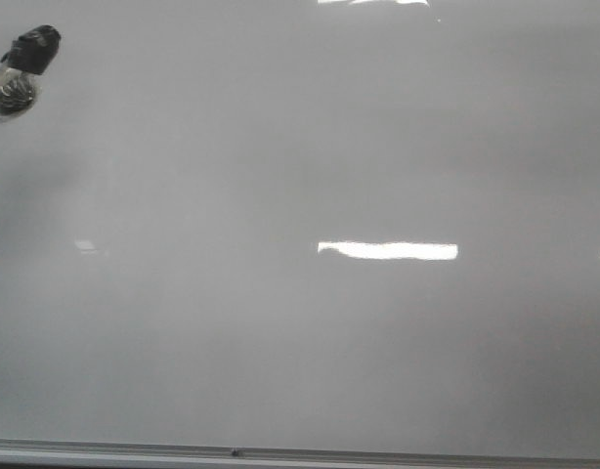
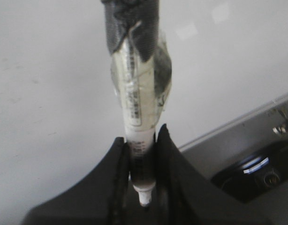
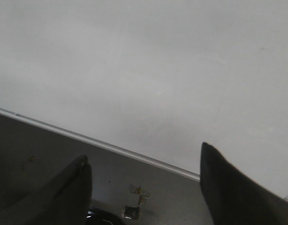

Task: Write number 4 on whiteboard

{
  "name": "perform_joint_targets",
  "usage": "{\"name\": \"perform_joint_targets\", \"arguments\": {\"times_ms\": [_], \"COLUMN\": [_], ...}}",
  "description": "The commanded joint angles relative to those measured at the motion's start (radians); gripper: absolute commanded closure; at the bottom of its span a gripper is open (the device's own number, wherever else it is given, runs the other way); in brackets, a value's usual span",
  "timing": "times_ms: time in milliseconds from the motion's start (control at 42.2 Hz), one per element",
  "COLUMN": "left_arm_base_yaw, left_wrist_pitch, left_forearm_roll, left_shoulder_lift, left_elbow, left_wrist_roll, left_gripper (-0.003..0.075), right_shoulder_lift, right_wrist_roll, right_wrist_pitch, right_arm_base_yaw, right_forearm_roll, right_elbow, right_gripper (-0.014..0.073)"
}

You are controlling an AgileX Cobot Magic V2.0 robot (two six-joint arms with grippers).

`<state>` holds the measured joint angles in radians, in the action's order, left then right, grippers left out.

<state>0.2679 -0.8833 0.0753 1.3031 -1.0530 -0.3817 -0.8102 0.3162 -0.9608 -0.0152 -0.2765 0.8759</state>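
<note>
Marker (image 2: 140,154) between left fingers (image 2: 117,164) — whiteboard (image 2: 50,93) beyond, right fingers (image 3: 228,187) spread

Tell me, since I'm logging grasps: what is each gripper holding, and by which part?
The left gripper clamps a taped marker low on its barrel, near the tip. The right gripper is open, holding nothing.
</note>
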Motion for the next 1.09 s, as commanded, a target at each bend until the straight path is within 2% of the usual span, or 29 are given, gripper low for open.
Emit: {"name": "perform_joint_targets", "arguments": {"times_ms": [0, 119, 356, 569, 759, 901, 1067], "left_arm_base_yaw": [0.048, 0.128, 0.39, 0.538, 0.556, 0.556, 0.556], "left_wrist_pitch": [-0.09, -0.197, -0.173, -0.171, -0.167, -0.161, -0.143], "left_forearm_roll": [0.093, 0.176, 0.168, 0.168, 0.168, 0.168, 0.168], "left_shoulder_lift": [-0.033, -0.024, -0.021, -0.021, -0.021, -0.021, -0.021], "left_elbow": [-0.097, -0.167, -0.197, -0.197, -0.197, -0.197, -0.197], "left_wrist_roll": [-0.142, -0.281, -0.367, -0.367, -0.367, -0.367, -0.367], "left_gripper": [0.0741, 0.0741, 0.074, 0.0741, 0.0741, 0.0741, 0.0741], "right_shoulder_lift": [-0.021, -0.082, -0.245, -0.376, -0.475, -0.478, -0.484], "right_wrist_roll": [0.112, 0.263, 0.489, 0.526, 0.526, 0.526, 0.526], "right_wrist_pitch": [-0.008, -0.066, -0.121, -0.082, -0.082, -0.121, -0.122], "right_arm_base_yaw": [0.005, 0.088, 0.409, 0.632, 0.72, 0.721, 0.721], "right_forearm_roll": [-0.089, -0.138, -0.138, -0.138, -0.14, -0.14, -0.155], "right_elbow": [0.065, 0.126, 0.262, 0.376, 0.475, 0.479, 0.479], "right_gripper": [0.0077, 0.0077, 0.0077, 0.0077, 0.0081, 0.0212, 0.0226]}}
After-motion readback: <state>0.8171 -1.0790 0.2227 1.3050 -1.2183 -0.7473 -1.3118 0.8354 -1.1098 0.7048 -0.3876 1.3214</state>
